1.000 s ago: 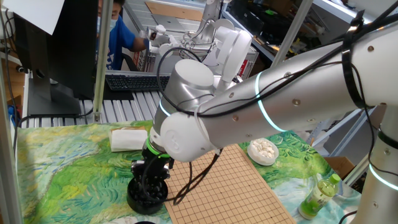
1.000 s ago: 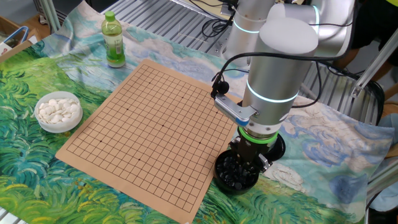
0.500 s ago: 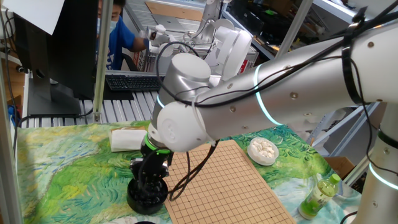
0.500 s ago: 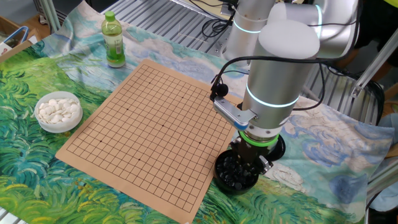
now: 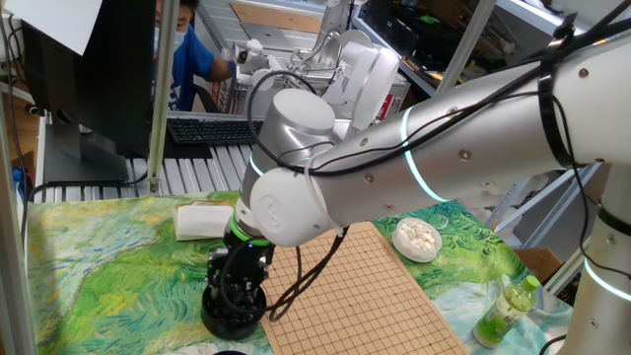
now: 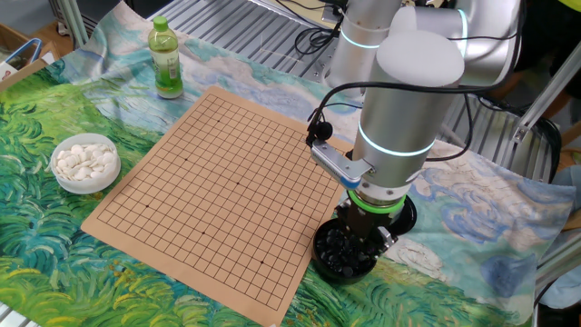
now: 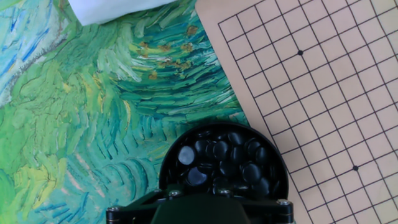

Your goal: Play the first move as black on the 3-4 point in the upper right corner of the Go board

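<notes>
My gripper (image 5: 240, 292) points straight down into a black bowl (image 5: 219, 318) of glossy black stones, just off the Go board's (image 5: 370, 286) near edge. In the other fixed view the gripper (image 6: 361, 239) stands in the same bowl (image 6: 329, 263), with its fingertips hidden among the stones. The hand view looks down on the black stones (image 7: 217, 160), and only the hand's dark housing (image 7: 199, 213) shows at the bottom. I cannot tell whether a stone is held. Every crossing of the board (image 6: 218, 177) that shows is bare.
A white bowl of white stones (image 6: 84, 164) sits off the board's far side and shows again (image 5: 416, 239). A green bottle (image 6: 165, 60) stands near another corner. A folded white cloth (image 5: 202, 220) lies on the painted tablecloth behind the black bowl.
The hand stays over the black bowl. Its gripper was closed a moment ago and has now opened partway.
</notes>
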Tool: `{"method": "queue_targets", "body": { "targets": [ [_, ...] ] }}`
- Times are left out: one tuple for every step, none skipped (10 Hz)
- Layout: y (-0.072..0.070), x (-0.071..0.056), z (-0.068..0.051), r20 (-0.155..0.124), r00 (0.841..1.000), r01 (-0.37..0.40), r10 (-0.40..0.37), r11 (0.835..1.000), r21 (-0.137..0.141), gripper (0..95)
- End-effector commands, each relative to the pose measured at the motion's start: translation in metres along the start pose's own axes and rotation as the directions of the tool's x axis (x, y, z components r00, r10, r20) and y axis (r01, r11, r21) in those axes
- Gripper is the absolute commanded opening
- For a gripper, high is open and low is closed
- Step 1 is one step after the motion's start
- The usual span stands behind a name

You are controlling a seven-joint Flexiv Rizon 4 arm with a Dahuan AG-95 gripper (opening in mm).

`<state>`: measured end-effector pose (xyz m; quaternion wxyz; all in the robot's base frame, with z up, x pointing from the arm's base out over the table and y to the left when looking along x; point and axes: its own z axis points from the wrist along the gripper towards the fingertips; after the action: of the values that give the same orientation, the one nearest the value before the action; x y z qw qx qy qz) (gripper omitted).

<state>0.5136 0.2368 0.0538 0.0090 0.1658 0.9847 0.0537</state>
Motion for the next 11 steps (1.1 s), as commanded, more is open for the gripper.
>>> {"method": "queue_targets", "body": {
  "targets": [
    [0.002, -0.004, 0.000, 0.001, 1.000, 0.001, -0.001, 1.000, -0.001, 38.0],
    [0.003, -0.007, 0.002, 0.004, 1.000, 0.004, -0.004, 1.000, -0.004, 38.0],
    [0.003, -0.010, 0.003, 0.005, 1.000, 0.012, -0.012, 1.000, -0.006, 19.0],
    [0.003, -0.010, 0.003, 0.005, 1.000, 0.016, -0.016, 1.000, -0.007, 19.0],
    [0.003, -0.011, 0.004, 0.006, 1.000, 0.022, -0.022, 1.000, -0.009, 19.0],
    [0.003, -0.012, 0.005, 0.007, 1.000, 0.024, -0.024, 1.000, -0.009, 19.0],
    [0.003, -0.012, 0.006, 0.010, 1.000, 0.025, -0.025, 1.000, -0.009, 19.0],
    [0.003, -0.014, 0.007, 0.011, 1.000, 0.028, -0.027, 1.000, -0.008, 19.0],
    [0.001, -0.016, 0.007, 0.013, 0.999, 0.032, -0.032, 0.999, -0.007, 19.0],
    [-0.001, -0.017, 0.008, 0.015, 0.999, 0.038, -0.038, 0.999, -0.008, 19.0],
    [-0.003, -0.018, 0.009, 0.015, 0.999, 0.043, -0.043, 0.999, -0.008, 19.0]
  ]
}}
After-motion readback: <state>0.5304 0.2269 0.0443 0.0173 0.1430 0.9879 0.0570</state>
